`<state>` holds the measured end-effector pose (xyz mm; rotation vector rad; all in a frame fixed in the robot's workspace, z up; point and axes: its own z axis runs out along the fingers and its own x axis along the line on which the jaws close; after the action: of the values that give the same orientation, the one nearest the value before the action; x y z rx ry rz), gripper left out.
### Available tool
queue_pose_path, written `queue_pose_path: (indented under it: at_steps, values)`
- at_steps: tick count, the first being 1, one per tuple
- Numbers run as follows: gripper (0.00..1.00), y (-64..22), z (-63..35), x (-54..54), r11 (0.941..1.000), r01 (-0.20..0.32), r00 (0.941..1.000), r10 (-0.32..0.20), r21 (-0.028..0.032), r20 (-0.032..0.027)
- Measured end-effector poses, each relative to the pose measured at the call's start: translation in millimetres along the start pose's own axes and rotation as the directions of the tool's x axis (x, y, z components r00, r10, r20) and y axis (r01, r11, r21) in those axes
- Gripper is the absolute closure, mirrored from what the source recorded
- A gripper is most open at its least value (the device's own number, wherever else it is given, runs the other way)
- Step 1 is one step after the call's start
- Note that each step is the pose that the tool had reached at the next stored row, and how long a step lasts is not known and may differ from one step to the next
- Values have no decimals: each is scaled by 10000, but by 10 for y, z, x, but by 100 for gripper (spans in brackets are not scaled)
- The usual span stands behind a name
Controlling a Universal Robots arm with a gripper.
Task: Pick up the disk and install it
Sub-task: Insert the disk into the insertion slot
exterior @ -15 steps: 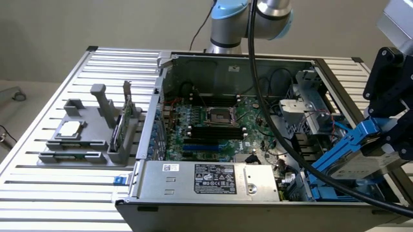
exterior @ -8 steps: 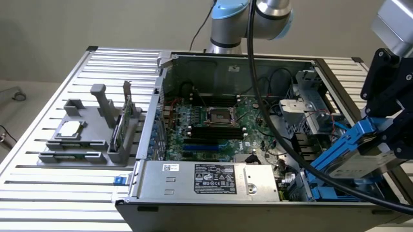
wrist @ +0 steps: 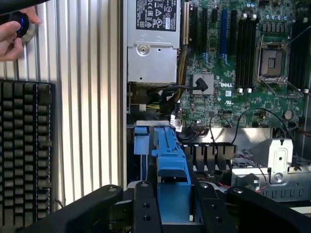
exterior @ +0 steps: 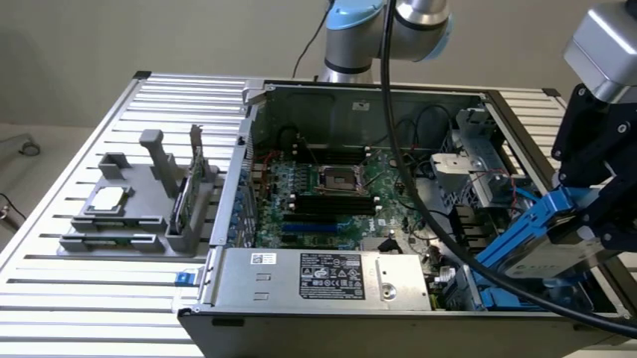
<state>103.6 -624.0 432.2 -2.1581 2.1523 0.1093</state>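
My tool is clamped on the disk, which hangs tilted beneath it, over a corner of the open computer case.

Blue-framed disk in end effector, near motherboard

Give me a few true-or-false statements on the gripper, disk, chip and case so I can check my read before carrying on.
1. The gripper is clamped on the disk. True.
2. The processor chip sits on the grey fixture, outside the case. True.
3. The disk lies flat on the grey fixture. False: it hangs tilted over the case's corner at the exterior view's right.
4. The case is closed. False: it is open, with the motherboard exposed.
5. A person's hand touches a blue knob. True.
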Motion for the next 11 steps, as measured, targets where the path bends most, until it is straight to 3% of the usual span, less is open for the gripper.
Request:
queue_pose_path:
  at_steps: [11]
  values:
    - [67,-4,107,10,10000,-1,10000,1,-7,-2]
